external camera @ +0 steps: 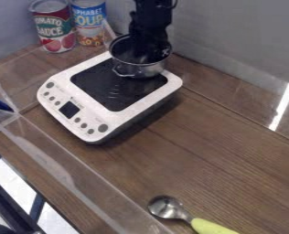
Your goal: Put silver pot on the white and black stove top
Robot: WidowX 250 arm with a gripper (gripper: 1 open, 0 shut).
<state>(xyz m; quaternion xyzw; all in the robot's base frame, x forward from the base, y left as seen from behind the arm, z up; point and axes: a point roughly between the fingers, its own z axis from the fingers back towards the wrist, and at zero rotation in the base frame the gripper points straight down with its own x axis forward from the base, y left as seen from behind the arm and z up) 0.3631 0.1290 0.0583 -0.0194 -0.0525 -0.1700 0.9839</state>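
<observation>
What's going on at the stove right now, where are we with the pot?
The single arm's gripper hangs straight down over the silver pot, jaws wide, its fingers reaching into or around the pot; whether it is gripping cannot be told. The pot sits at the far right corner of the white and black stove top, near the edge rather than centred on the rings. Two cans stand behind, and a spoon lies at the table's near edge.
</observation>
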